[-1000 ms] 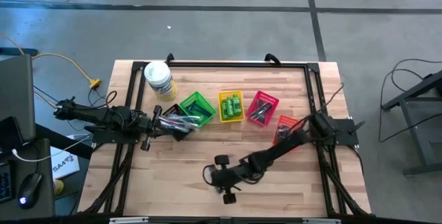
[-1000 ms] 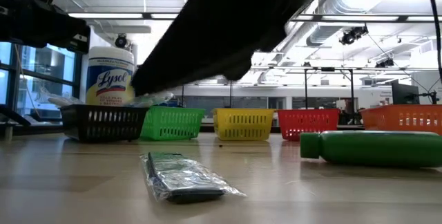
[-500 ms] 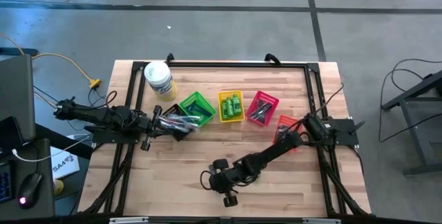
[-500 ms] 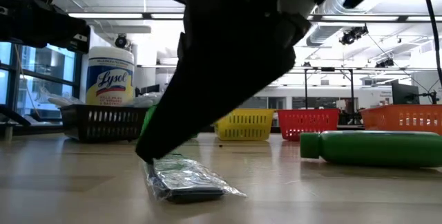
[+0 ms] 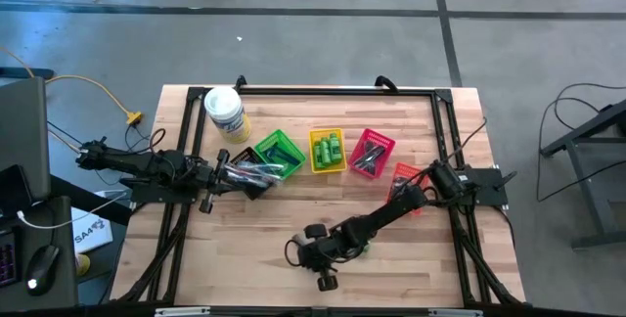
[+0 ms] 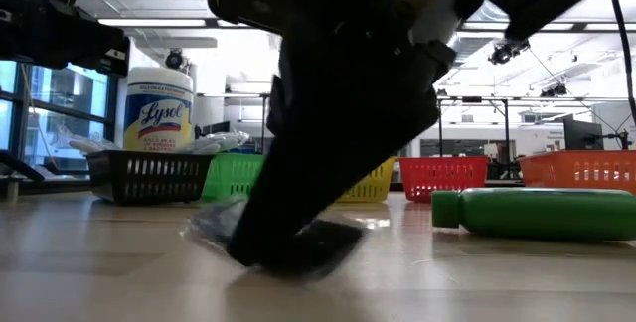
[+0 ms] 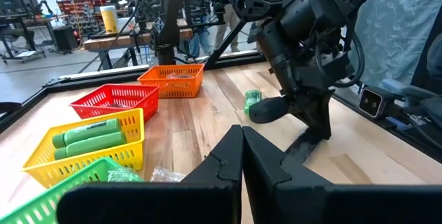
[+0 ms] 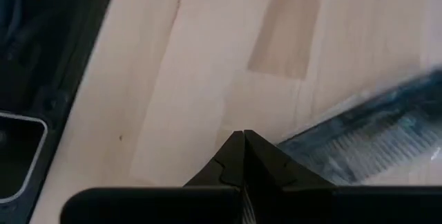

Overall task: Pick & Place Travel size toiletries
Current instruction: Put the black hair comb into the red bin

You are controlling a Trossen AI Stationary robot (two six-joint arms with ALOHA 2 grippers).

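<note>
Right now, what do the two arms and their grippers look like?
Both arms are matt black, built of chunky jointed segments with black cables looped along them. The left gripper and the right gripper each end in two flat, dark, angular fingers. No markings are legible.

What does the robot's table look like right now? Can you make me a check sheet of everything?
Surface: light wooden table inside a black frame.
Job's things: green bottles in the yellow basket; one green bottle lying loose on the wood; a clear-wrapped dark comb flat on the table at the right gripper's tip.
Clutter: green basket, red basket, orange basket, black basket, white wipes tub.
Grippers: right gripper shut, down at the comb packet; left gripper shut, waiting by the black basket.
Cables: a yellow-plugged cord off the table's left side.
Surroundings: grey floor, desk with a mouse at left.
</note>
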